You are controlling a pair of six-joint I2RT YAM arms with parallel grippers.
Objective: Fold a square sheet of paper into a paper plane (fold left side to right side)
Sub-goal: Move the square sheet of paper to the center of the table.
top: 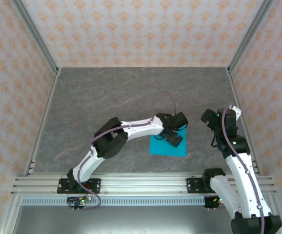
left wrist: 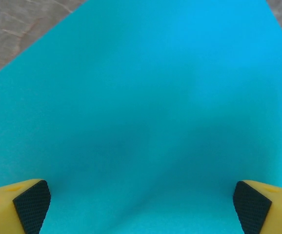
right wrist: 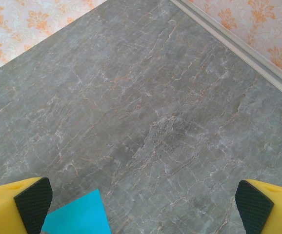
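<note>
Lying under the wide-spread left claw (top: pixel 173 138), square sheet of paper (top: pixel 160 147)

My left arm (top: pixel 107 141) rises from its base at the near left edge, bends at a raised elbow, then stretches rightward toward the middle. Its wrist tips down, so my left hand (top: pixel 172 137) points downward with its jaws spread wide. In the left wrist view, two yellow fingers (left wrist: pixel 2 207) with black textured pads (left wrist: pixel 31 204) sit far apart at the bottom corners. My right arm (top: pixel 238 165) stands at the near right, rising steeply and leaning slightly left. My right hand (top: pixel 210 119) points left and down, jaws equally wide.
</note>
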